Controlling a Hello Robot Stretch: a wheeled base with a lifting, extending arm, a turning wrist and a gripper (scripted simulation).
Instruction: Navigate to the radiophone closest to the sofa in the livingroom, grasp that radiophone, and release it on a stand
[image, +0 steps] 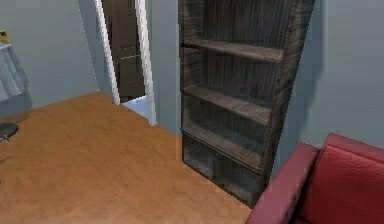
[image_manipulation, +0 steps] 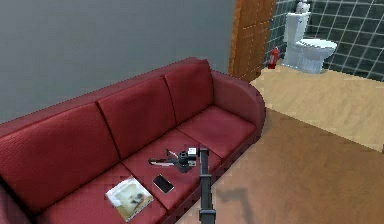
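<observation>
A small black flat device (image_manipulation: 163, 183), like a handset, lies on the seat of the red sofa (image_manipulation: 120, 120) in the arm side view. Beside it, toward the arm side view's left, lies a pale book or magazine (image_manipulation: 128, 196). The dark arm (image_manipulation: 205, 195) rises from the bottom edge over the sofa's front. My gripper (image_manipulation: 160, 161) stands over the seat cushion just beyond the black device. I cannot tell whether it holds anything. An end of the red sofa (image: 335, 185) also fills the forward view's lower right corner.
A tall dark wooden bookshelf (image: 240, 90) stands ahead against the wall, next to a white-framed doorway (image: 125, 55). Bare wooden floor (image: 90, 160) spreads to the forward view's left. Past the sofa's end, a wooden door (image_manipulation: 252, 35) opens onto a tiled room with a toilet (image_manipulation: 312, 45).
</observation>
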